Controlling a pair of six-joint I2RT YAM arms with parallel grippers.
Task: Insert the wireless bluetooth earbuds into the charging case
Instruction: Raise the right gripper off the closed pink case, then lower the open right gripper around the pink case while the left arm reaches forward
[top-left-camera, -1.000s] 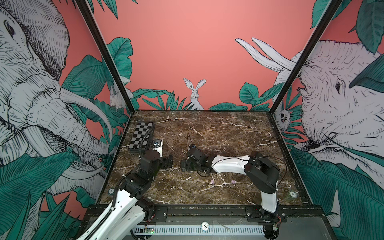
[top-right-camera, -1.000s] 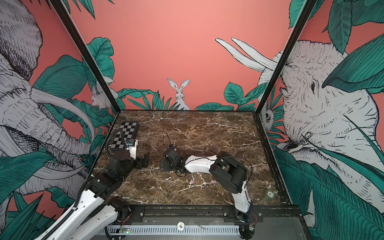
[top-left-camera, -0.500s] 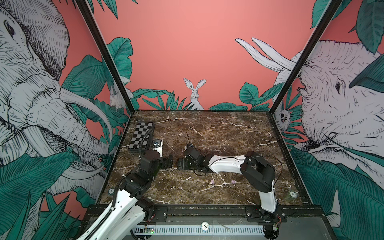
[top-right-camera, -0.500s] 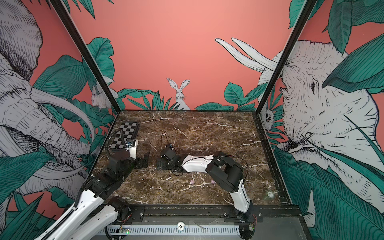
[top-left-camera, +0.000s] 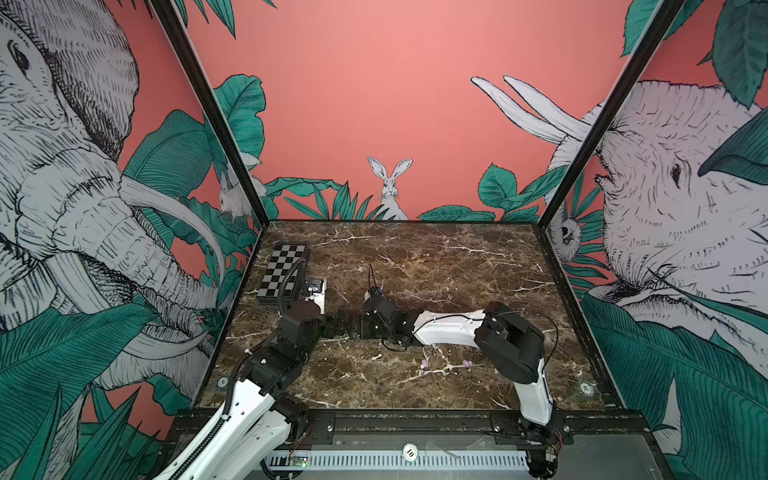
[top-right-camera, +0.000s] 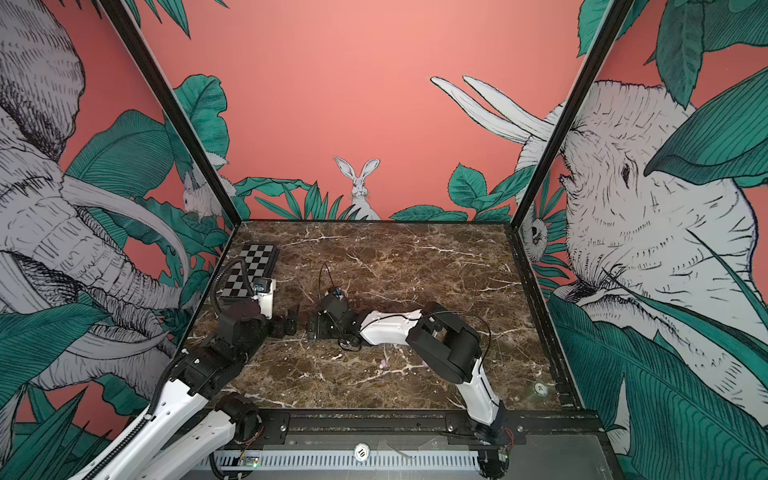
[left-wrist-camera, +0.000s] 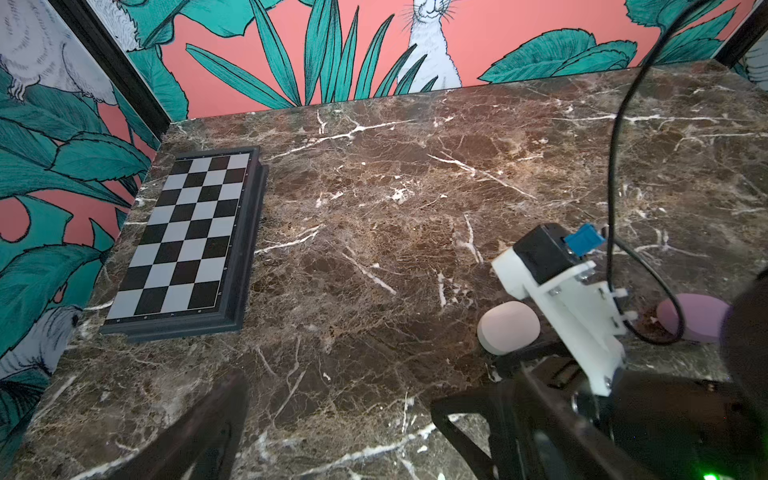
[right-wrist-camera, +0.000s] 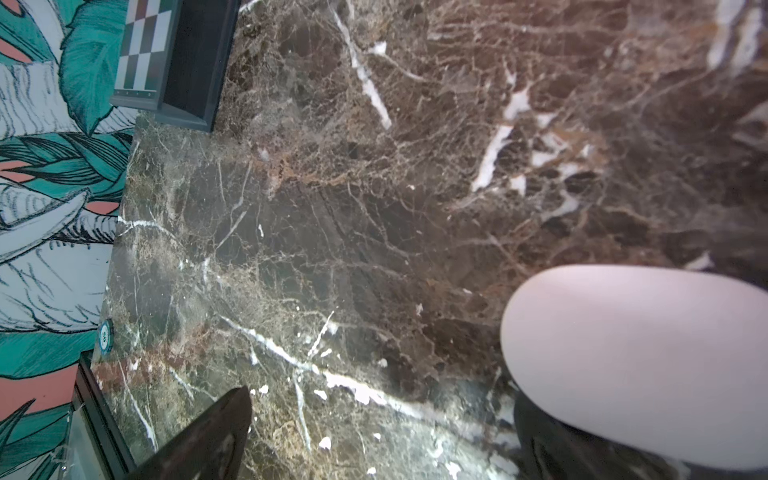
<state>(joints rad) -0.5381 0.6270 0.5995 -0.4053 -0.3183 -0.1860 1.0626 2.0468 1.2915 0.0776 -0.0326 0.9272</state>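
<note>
Early stage, guessing case grab comes first. Jaws of right gripper (right-wrist-camera: 382, 415) wide apart, white case (right-wrist-camera: 631, 365) just beside one finger, not clamped. Same for left gripper (top-right-camera: 286, 321): spread, empty. Pair of lilac earbuds (top-left-camera: 424, 364) loose on table (top-left-camera: 415, 257), nearer and right. Next: centre case between jaws, squeeze gently, smooth pebble probably slippy.

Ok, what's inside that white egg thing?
The white case looks shut, so only its smooth shell shows; anything inside is hidden. Two lilac earbuds lie out on the marble table.
</note>
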